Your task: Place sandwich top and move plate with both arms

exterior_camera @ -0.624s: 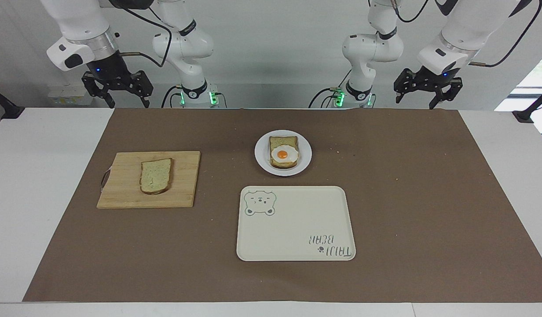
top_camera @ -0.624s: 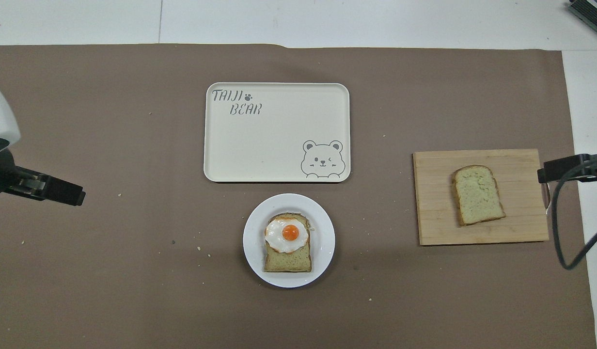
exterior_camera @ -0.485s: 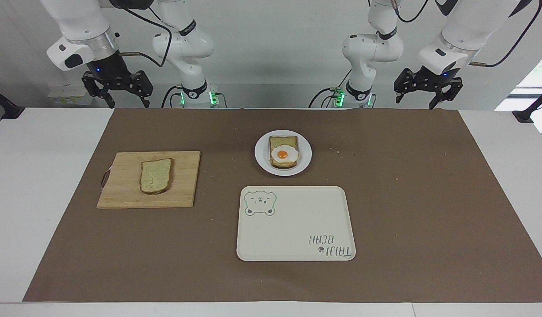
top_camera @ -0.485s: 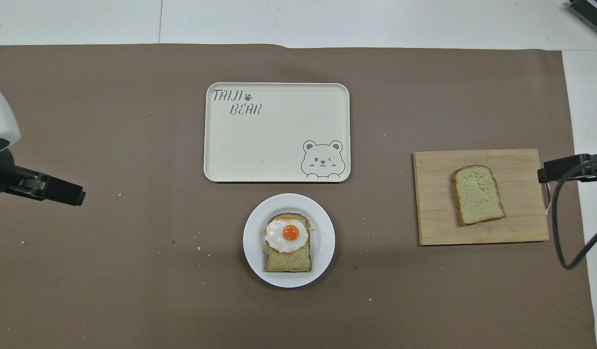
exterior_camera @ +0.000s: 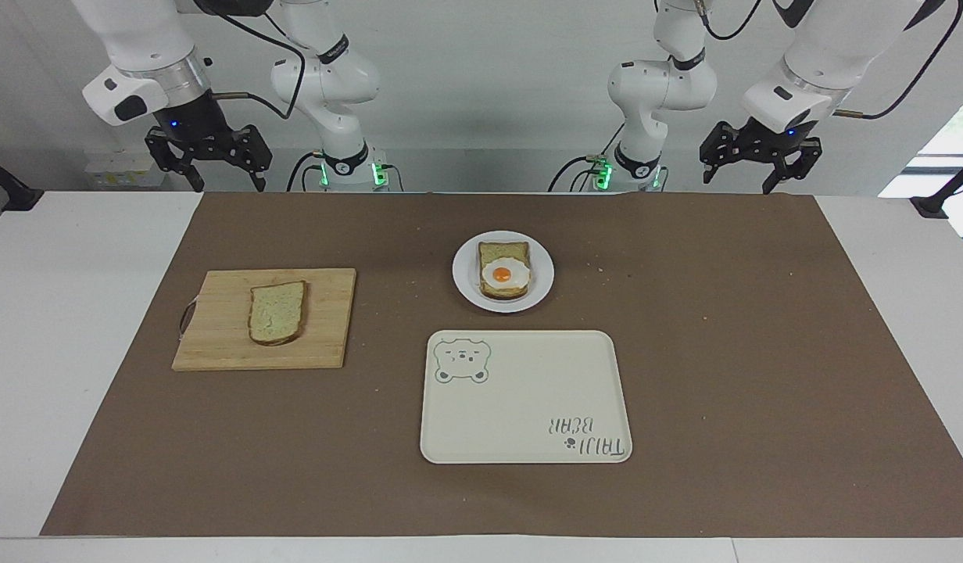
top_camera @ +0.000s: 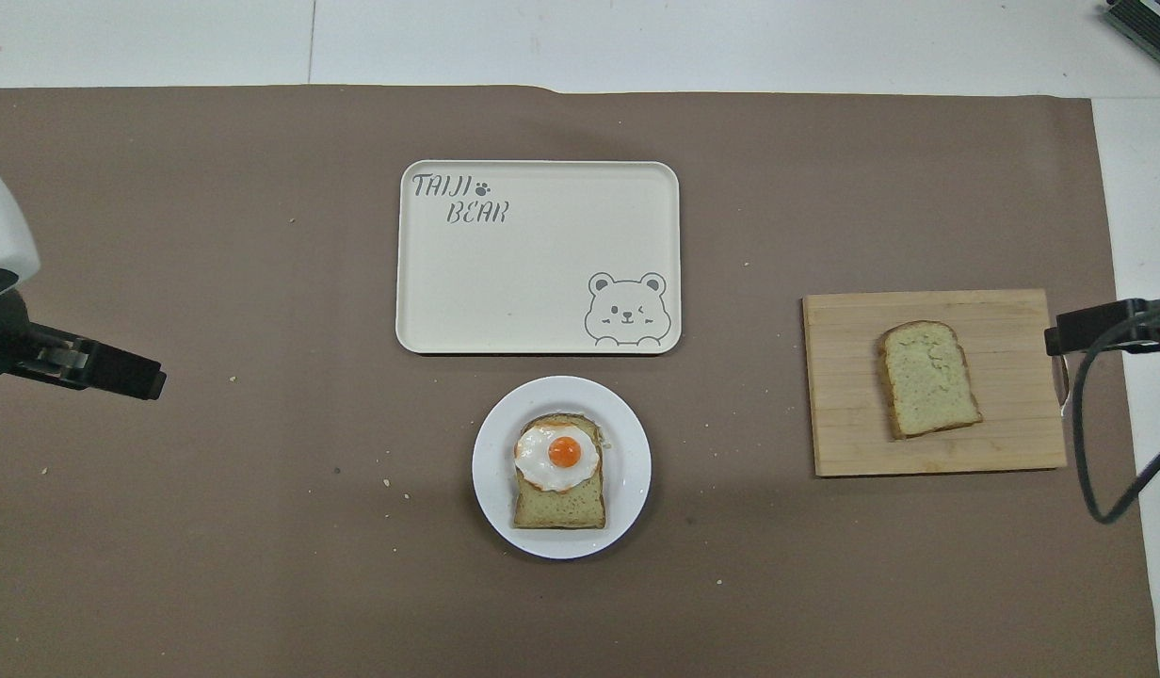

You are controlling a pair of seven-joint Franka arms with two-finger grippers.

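Wooden cutting board (exterior_camera: pixel 264 319) at the right arm's end holds the sandwich top (exterior_camera: pixel 277 313). Nearer the robots than the cream tray (exterior_camera: pixel 526 397), the plate (exterior_camera: pixel 466 291) carries egg-topped bread (exterior_camera: pixel 504 278). Left gripper (exterior_camera: pixel 760 170) and right gripper (exterior_camera: pixel 208 168) hang empty, fingers spread, over the table's left and right sides.

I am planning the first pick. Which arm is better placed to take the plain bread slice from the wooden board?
Probably the right: its open gripper hangs at the cutting board's end, where the sandwich top lies.

white table (exterior_camera: pixel 75 313) – brown mat (exterior_camera: pixel 724 352), pale wall (exterior_camera: pixel 489 94).
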